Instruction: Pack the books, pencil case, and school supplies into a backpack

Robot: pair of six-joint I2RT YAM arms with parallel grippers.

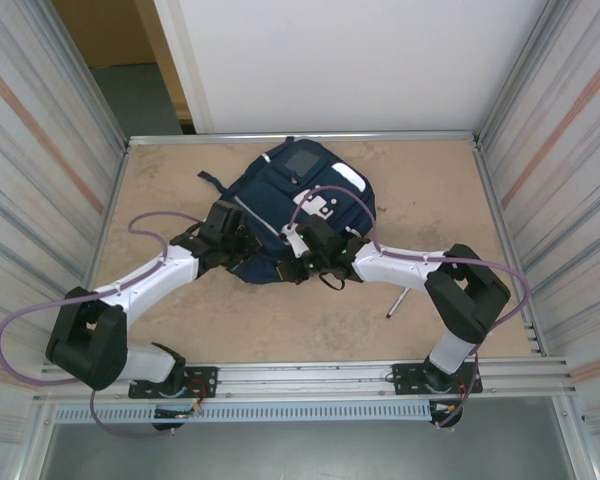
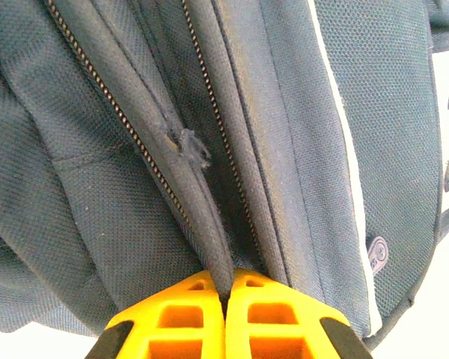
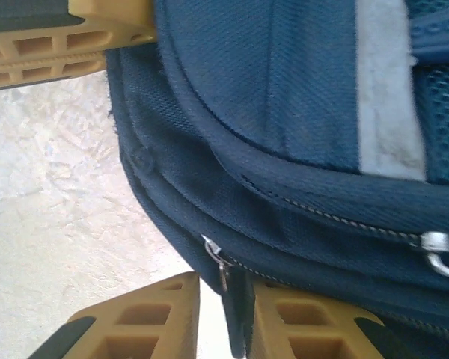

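Note:
The navy backpack (image 1: 292, 195) lies at the middle back of the table, both arms meeting at its near edge. My left gripper (image 1: 238, 243) (image 2: 226, 288) is shut on a dark fabric fold beside a zip (image 2: 209, 112). My right gripper (image 1: 302, 252) (image 3: 226, 288) is open. A dark zip pull tab (image 3: 239, 307) hangs between its yellow fingers and rests against the right one, with a gap to the left one. The metal slider (image 3: 213, 254) sits just above. The books and the pencil case are out of view.
A thin white pen-like stick (image 1: 398, 301) lies on the table right of the backpack, by my right forearm. My left gripper's yellow finger (image 3: 67, 41) shows at the top left of the right wrist view. Corrugated metal walls (image 1: 40, 170) close in both sides.

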